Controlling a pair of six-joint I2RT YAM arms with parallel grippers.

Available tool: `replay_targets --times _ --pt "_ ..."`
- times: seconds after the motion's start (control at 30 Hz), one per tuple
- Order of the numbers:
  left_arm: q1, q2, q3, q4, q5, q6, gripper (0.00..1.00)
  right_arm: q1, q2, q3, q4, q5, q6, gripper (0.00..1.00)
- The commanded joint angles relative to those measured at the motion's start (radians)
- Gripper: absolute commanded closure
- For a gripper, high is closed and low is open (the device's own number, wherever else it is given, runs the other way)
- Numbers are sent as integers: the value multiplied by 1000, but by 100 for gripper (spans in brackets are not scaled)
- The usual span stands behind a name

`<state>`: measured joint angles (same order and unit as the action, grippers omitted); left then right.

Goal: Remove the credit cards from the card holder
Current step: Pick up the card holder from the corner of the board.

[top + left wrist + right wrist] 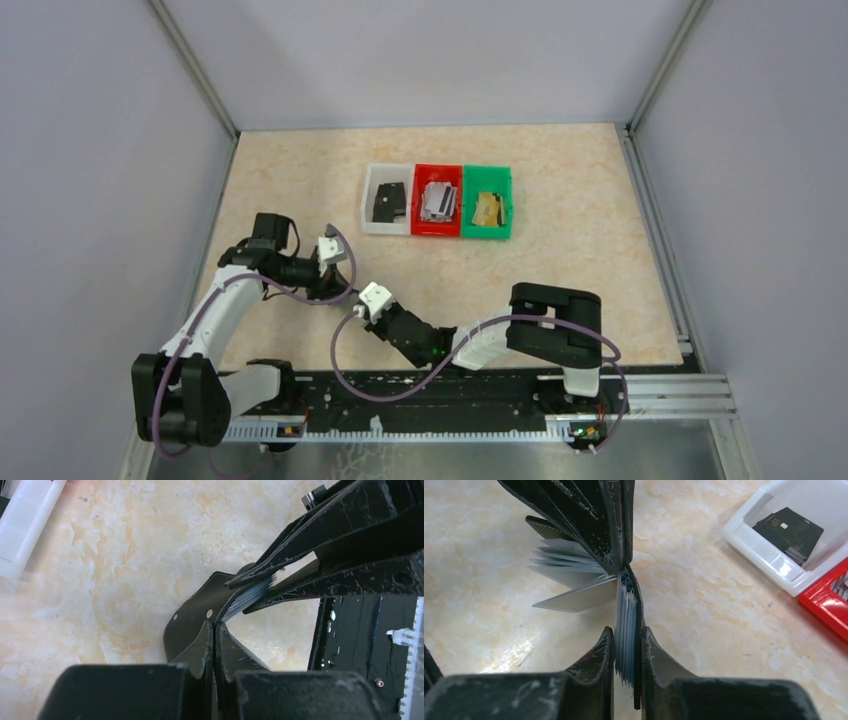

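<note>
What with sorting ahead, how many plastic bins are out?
3, in a row far across the table: white rectangular plastic bin left, red bin middle, green bin right. None seems hidden.

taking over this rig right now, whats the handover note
left end effector: shut on the black flap of the card holder, which is held between the two arms.
right end effector: shut on the holder's pale inner stack. Cards and panels cannot be told apart there.
done: silver cards lie in the red bin, gold cards in the green bin, and black cards in the white bin.
left: this holder looks full. Probably pull its cards free next.
</note>
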<state>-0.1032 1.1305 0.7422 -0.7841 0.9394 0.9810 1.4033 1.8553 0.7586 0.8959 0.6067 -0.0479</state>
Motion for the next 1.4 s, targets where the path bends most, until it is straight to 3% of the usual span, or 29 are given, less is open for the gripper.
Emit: replay_targets --times 0.0,0.1,0.13,0.23,0.27,0.3,0.43,0.53,0.77,1.0,1.13,1.37 --pt "-6 -6 5 -27 51 46 95 -22 -70 -19 26 -58 36 98" --pt "-6 -14 11 -30 64 44 78 -29 -82 -27 18 -77 55 100" --pt "-5 -17 13 -33 69 43 69 -32 -88 -26 8 -82 70 100" --pt "-6 -34 17 -29 82 31 16 -47 -117 -15 -42 -113 86 100" --pt "-5 -45 13 -19 88 18 4 -52 -130 -7 -68 -122 90 100" --pt "-5 -61 4 -3 94 0 1 -58 -148 3 -106 -130 102 100" --pt "-4 -157 -29 92 133 -126 1 -72 -252 57 -352 -112 157 100" --pt "-5 -253 -41 220 137 -317 1 -80 -357 80 -527 -141 224 100" --pt "-6 -447 -165 452 221 -614 1 -125 -513 234 -906 -407 363 100" --pt "-6 -478 -148 372 190 -477 1 -163 -546 415 -1143 -600 369 100" --pt "-6 -478 -117 355 166 -474 9 -170 -615 397 -1169 -635 323 100" --pt "-6 -375 18 -6 390 -191 21 -267 -742 300 -1065 -828 325 100"
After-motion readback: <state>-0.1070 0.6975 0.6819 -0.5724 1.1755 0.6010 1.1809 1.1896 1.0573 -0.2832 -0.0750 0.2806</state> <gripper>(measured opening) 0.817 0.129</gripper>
